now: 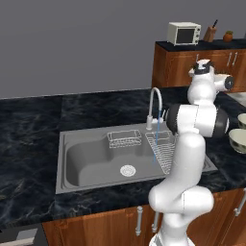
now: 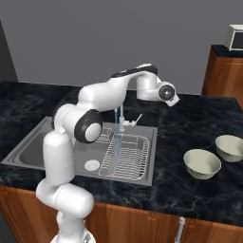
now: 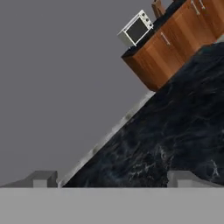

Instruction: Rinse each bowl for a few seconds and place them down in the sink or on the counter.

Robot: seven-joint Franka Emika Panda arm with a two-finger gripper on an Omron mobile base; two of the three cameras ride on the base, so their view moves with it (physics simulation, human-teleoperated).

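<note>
We are looking at a kitchen: a grey steel sink point(image 1: 91, 158) with a gooseneck faucet point(image 1: 154, 103) running water sits sunk into a glossy black marble-like counter point(image 1: 29, 139) over brown wooden cabinets point(image 1: 110, 226). Near the counter's right end stand two bowls point(image 2: 202, 163), and beyond its far right corner a taller wooden cabinet unit point(image 1: 192, 65) carries a white microwave point(image 1: 183, 33).
</note>
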